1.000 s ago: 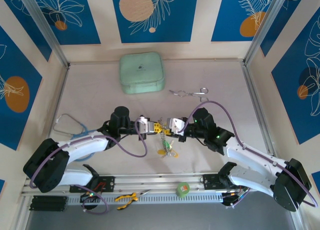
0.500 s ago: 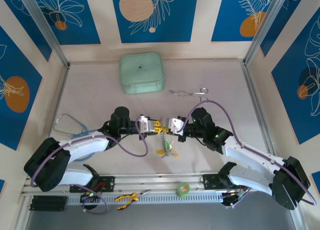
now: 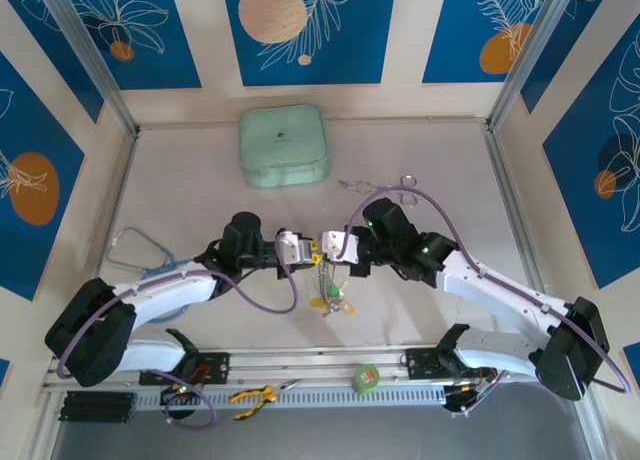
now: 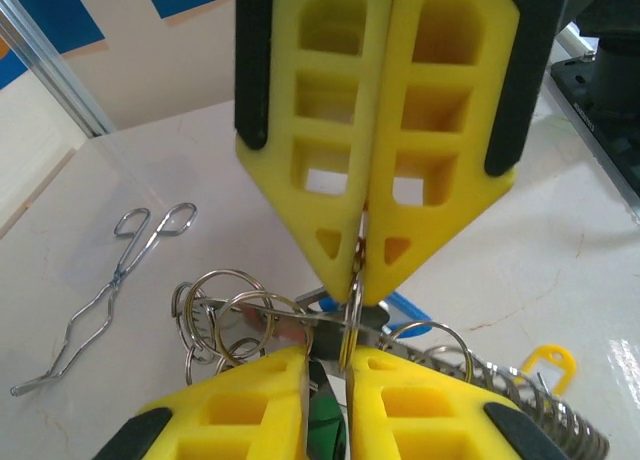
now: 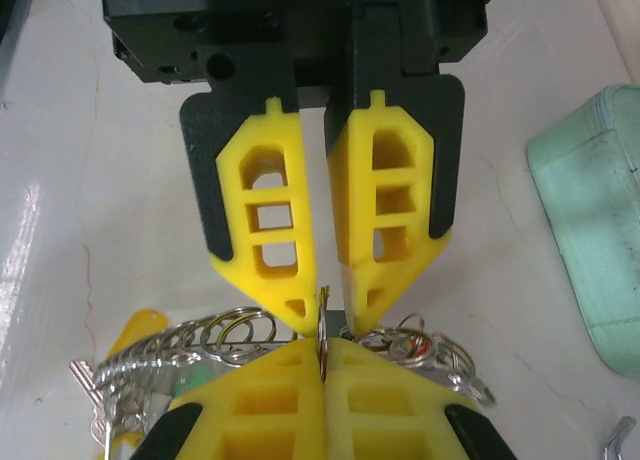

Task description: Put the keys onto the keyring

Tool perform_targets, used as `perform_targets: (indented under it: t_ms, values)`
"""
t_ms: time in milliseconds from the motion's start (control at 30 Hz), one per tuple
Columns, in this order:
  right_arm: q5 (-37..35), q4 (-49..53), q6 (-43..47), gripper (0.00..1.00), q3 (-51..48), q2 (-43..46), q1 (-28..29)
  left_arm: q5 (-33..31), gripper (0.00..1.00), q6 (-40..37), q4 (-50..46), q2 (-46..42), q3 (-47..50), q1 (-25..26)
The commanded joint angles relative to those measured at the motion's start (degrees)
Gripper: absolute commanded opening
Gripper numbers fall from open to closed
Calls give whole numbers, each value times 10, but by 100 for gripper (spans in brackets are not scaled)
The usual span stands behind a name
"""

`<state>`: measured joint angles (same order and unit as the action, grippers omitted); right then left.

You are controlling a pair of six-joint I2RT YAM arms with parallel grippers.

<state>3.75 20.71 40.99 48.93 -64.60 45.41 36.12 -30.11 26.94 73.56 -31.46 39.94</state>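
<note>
Both grippers meet tip to tip over the table's middle. My right gripper (image 3: 323, 248) (image 5: 324, 348) is shut on the keyring (image 5: 322, 320) (image 4: 352, 305), a thin metal ring seen edge-on. My left gripper (image 3: 304, 250) (image 4: 328, 365) faces it with its jaws a little apart, and the ring's edge runs into that gap. The keys (image 3: 331, 302) hang below in a bunch of small split rings (image 4: 225, 315) (image 5: 235, 332). Among them are a blue tag (image 4: 412, 308), a yellow tag (image 4: 548, 365) (image 5: 135, 335) and a green tag (image 4: 325, 420).
A mint green case (image 3: 285, 145) lies at the back. Silver forceps (image 3: 380, 187) (image 4: 110, 310) lie to its right. A grey and blue tube loop (image 3: 140, 250) sits at the left. A green tape roll (image 3: 367, 380) and yellow-handled pliers (image 3: 250, 397) rest on the front rail.
My right gripper has moved left up to the left gripper and shut on the ring. The left jaws have come slightly apart.
</note>
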Motion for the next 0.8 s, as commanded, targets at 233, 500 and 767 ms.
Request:
perform_targets:
  t_ms: [233,500,767]
  values:
    - [-53,65,28,0,74,-45,22,18,21,-2,-1,-12,-13,6]
    - [-25,61,16,0,65,-32,20,12,0,-7,1,-16,-13,6]
    - [134,-92,-65,33,-66,51,-65,38,0,70,144,-3,36,6]
